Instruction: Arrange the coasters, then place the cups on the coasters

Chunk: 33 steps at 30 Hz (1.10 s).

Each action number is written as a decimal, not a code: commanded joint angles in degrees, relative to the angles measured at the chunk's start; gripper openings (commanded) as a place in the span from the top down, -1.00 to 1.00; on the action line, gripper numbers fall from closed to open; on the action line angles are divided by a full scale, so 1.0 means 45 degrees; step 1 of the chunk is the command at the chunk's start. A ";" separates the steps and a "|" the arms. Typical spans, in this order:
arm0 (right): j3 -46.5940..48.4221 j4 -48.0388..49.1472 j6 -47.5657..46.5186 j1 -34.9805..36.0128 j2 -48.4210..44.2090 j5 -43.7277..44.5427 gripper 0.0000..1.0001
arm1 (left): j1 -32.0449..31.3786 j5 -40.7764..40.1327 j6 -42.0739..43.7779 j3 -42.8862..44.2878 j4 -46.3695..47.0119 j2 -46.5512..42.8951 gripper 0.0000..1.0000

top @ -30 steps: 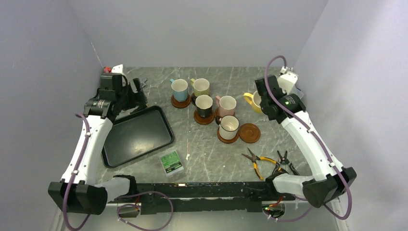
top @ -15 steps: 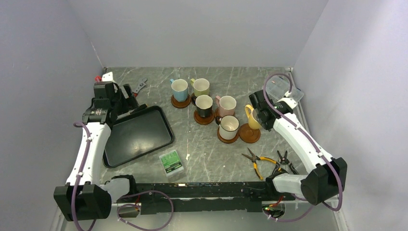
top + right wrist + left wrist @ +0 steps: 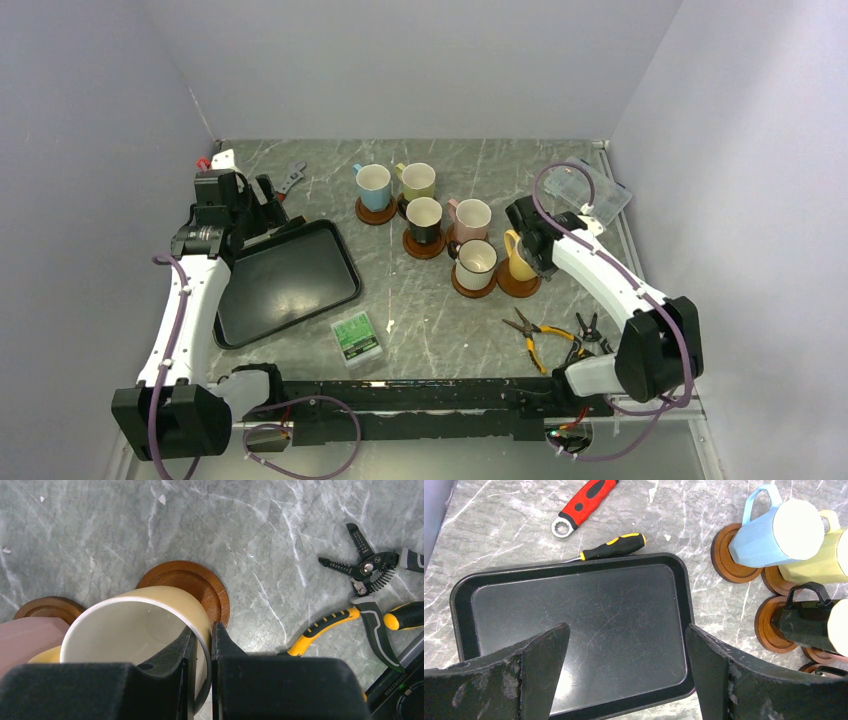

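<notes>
- Your right gripper [image 3: 201,630] is clamped on the yellow mug [image 3: 130,630]. One finger is inside the mouth and the other outside, pinching the wall at the rim.
- That mug hangs over the last bare coaster [image 3: 212,587], at the right end of the group. In the wrist view the coaster shows past the rim on the far side only, so the mug looks off centre, toward the disc's near part.
- In the overhead view the mug's long axis leans rather than standing straight up. Its base is hidden, so you can't tell whether it touches the disc yet.
- My read is that the coming move is short: ease down, nudge toward the exposed side of the disc, and square off the lean before letting go.
- Mind the white mug [image 3: 476,262], just beside on the left on its own disc. A sideways drift could knock it.
- The light blue mug [image 3: 374,186], olive mug [image 3: 418,180], black mug [image 3: 424,218] and pink mug [image 3: 472,216] each stand on a disc, farther back and left.
- Your left gripper [image 3: 626,635] is spread wide and holds nothing. It is above the black tray [image 3: 574,566], well apart from the coaster, so the right arm is the one for this job.
- The pliers [image 3: 325,625] lie on the table nearer the arm's base, and I judge them to be out of the path.
</notes>
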 commanded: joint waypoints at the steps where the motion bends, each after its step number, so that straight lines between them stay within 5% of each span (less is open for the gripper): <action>1: 0.0110 0.0507 0.0609 0.0108 0.0158 0.0633 1.00 | 0.0016 0.0021 0.0195 0.0082 0.0368 -0.0209 -0.82; 33: -0.0410 0.1145 0.0979 0.0478 0.1362 0.1397 1.00 | 0.0016 -0.0035 0.0259 0.0069 0.0330 -0.0245 -0.83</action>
